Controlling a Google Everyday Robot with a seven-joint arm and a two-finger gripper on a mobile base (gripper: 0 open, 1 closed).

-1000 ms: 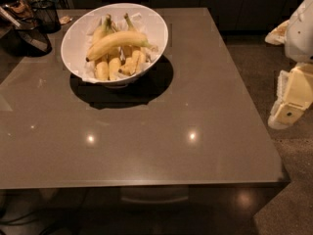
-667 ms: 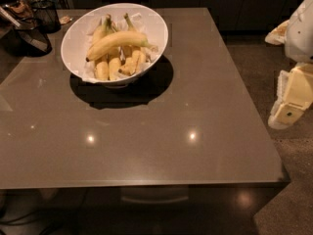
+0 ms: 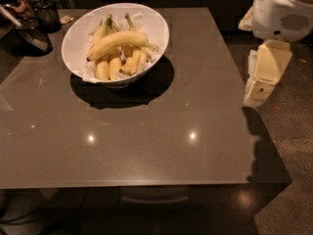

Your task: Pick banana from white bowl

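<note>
1. Now, the white bowl (image 3: 77, 39) stands on the far left part of the worktop (image 3: 146, 146), well back from the near edge, and throws a dark shadow toward the near right.
2. The banana (image 3: 120, 42) lies in the white bowl, on top of everything else there. It runs crosswise, its dark tip toward the left and lower, its stem toward the bowl's right wall.
3. Under it sit the smaller bananas (image 3: 115, 65), bunched and pointing roughly toward the near rim, with two stems sticking up behind the banana.
4. The tool (image 3: 264, 77) hangs off the worktop's right side, past the edge and over the floor (image 3: 293, 131), well apart from the white bowl and touching nothing that can be seen.
5. The tool is fully open, though from this angle it shows only as a cream block hanging down.
6. Above it, at the top right corner, is the white arm housing (image 3: 283, 9), which has a vented patch on its side.
7. At the top left, off the worktop's far corner, stands a dark mesh container (image 3: 48, 14) among other dim clutter.
8. Two bright light spots (image 3: 192, 136) reflect on the glossy brown surface nearer the front.
</note>
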